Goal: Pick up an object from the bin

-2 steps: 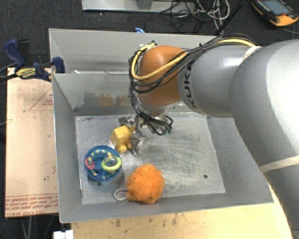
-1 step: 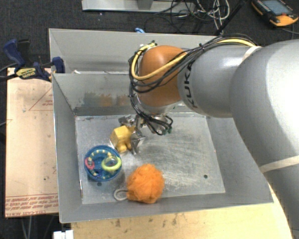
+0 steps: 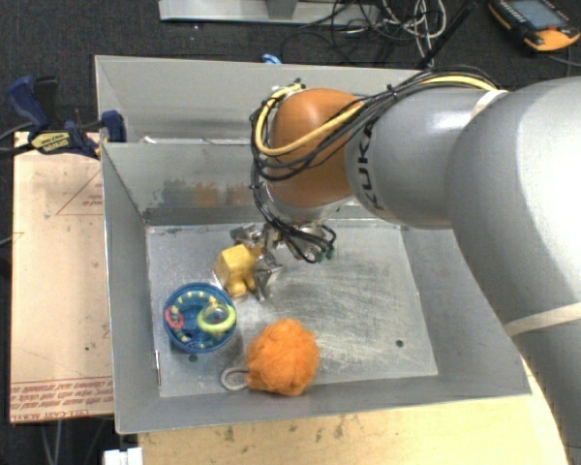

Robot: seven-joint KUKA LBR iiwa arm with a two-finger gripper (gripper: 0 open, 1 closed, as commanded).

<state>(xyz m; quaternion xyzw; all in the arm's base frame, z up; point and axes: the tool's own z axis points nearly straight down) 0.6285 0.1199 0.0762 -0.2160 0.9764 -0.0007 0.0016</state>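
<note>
From where I stand, the arm (image 3: 445, 163) reaches in from the right. Its tool (image 3: 263, 277) is low in the bin (image 3: 368, 289), right against the right side of a small yellow block (image 3: 234, 267) that lies near the middle of the bin floor, towards the back wall. The block looks light and stiff, probably plastic or foam with smooth faces, so I would expect it to slip unless it is taken across two flat opposite sides near its middle. I cannot tell whether the tool is open or closed, or whether it has the block or only touches it; the wrist hides that part. A blue round toy (image 3: 199, 318) sits just in front of the block to the left, and an orange fluffy ball (image 3: 283, 356) lies nearer the front rim, apart from both.
</note>
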